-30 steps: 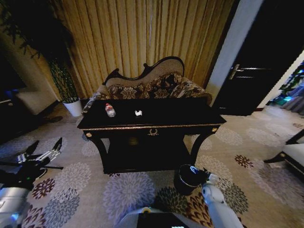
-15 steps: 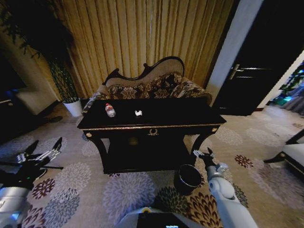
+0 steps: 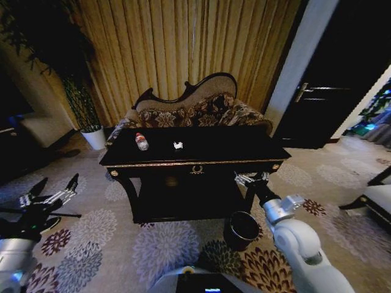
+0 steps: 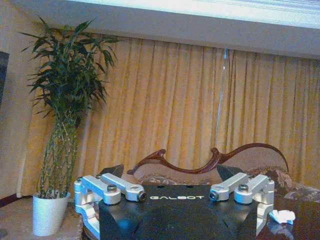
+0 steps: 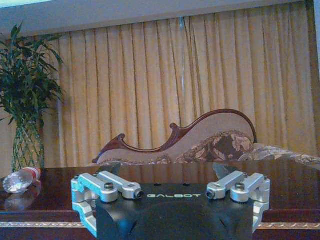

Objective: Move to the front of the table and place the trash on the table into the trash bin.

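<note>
The black table [image 3: 244,146] with gold trim stands straight ahead. On its left part lie a clear bottle with a red label [image 3: 142,141] and a white paper ball [image 3: 178,145]. The dark trash bin [image 3: 242,229] sits on the carpet by the table's right front leg. My right gripper [image 3: 251,178] is open, raised just higher than the tabletop, above the bin. In the right wrist view the bottle [image 5: 20,180] lies on the tabletop [image 5: 150,175]. My left gripper [image 3: 54,190] is open, held level above table height at the far left. The left wrist view catches the paper ball [image 4: 282,216].
An ornate sofa [image 3: 195,110] stands behind the table, before gold curtains [image 3: 189,43]. A plant in a white pot [image 3: 94,138] is at the back left. A dark door [image 3: 330,104] is to the right, and a chair edge [image 3: 376,201] at the far right. Patterned carpet surrounds the table.
My right arm has swung up and forward from beside the trash bin to just above the height of the tabletop. The left arm has barely moved.
</note>
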Available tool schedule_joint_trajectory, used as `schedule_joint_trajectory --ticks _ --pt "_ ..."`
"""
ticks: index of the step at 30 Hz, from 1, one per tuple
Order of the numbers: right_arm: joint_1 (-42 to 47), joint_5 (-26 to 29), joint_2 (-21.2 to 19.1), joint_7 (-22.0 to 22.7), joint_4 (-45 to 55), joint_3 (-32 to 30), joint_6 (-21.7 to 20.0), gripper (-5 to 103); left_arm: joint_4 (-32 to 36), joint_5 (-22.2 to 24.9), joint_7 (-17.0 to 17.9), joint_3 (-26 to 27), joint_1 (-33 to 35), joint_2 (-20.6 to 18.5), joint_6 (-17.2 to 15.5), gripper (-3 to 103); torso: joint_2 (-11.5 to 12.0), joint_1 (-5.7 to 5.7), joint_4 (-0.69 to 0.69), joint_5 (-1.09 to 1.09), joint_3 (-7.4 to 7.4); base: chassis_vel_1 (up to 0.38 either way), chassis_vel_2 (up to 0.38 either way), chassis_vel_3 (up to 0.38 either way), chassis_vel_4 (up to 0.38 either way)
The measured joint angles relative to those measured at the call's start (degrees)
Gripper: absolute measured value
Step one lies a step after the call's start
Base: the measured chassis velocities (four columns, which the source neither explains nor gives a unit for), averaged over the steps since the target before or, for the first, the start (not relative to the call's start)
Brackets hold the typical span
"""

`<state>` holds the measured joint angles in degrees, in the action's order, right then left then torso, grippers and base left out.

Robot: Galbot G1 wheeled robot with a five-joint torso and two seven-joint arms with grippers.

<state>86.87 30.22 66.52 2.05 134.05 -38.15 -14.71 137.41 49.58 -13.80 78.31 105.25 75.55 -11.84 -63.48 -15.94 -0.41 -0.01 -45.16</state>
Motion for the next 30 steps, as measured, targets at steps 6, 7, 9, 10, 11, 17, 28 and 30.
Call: schedule_joint_trajectory --ticks 6,7,9,10,11,17,28,30 --pt "0.03 0.05 0.28 0.44 0.16 0.04 -1.14 100 0.41 0.0 0.07 -0.09 -0.05 -0.03 -0.66 100 0.0 0.0 0.0 0.02 0.0 0.0 0.0 0.0 0.0" --pt "0.02 0.06 0.35 0.41 0.32 0.05 -1.43 100 0.41 0.0 0.07 -0.07 -0.04 -0.08 -0.69 100 0.0 0.0 0.0 0.01 0.0 0.0 0.0 0.0 0.0" --pt "-0.25 0.11 0.43 0.29 0.43 0.13 -1.83 100 0.41 0.0 0.08 0.01 -0.01 -0.21 -0.76 100 0.0 0.0 0.0 0.01 0.0 0.0 0.0 0.0 0.0" --pt "-0.25 0.11 0.43 0.29 0.43 0.13 -1.83 100 0.41 0.0 0.08 0.01 -0.01 -0.21 -0.76 100 0.0 0.0 0.0 0.01 0.0 0.0 0.0 0.0 0.0" --pt "-0.35 0.11 0.43 0.27 0.43 0.2 -1.87 100 0.41 0.0 0.09 0.05 0.04 -0.21 -0.84 100 0.0 0.0 0.0 0.01 0.0 0.0 0.0 0.0 0.0" --pt "-0.64 0.1 0.43 0.14 0.04 0.43 -1.92 100 0.85 0.0 0.47 0.23 0.31 0.0 -2.2 100 0.0 0.0 0.0 0.01 0.0 0.0 0.0 0.0 0.0" --pt "-0.78 0.21 0.67 0.1 -0.91 0.16 -1.72 100 1.11 -0.11 1.1 0.38 -0.03 -0.23 -3.15 100 0.0 0.0 0.0 0.01 0.0 -0.108 0.097 0.098 -0.093" --pt "-0.8 0.15 0.72 0.06 -0.98 0.23 -1.62 100 1.05 -0.14 1.1 0.38 -0.05 -0.23 -3.11 100 0.0 0.0 0.0 0.01 -0.01 -0.16 0.169 0.175 -0.16"
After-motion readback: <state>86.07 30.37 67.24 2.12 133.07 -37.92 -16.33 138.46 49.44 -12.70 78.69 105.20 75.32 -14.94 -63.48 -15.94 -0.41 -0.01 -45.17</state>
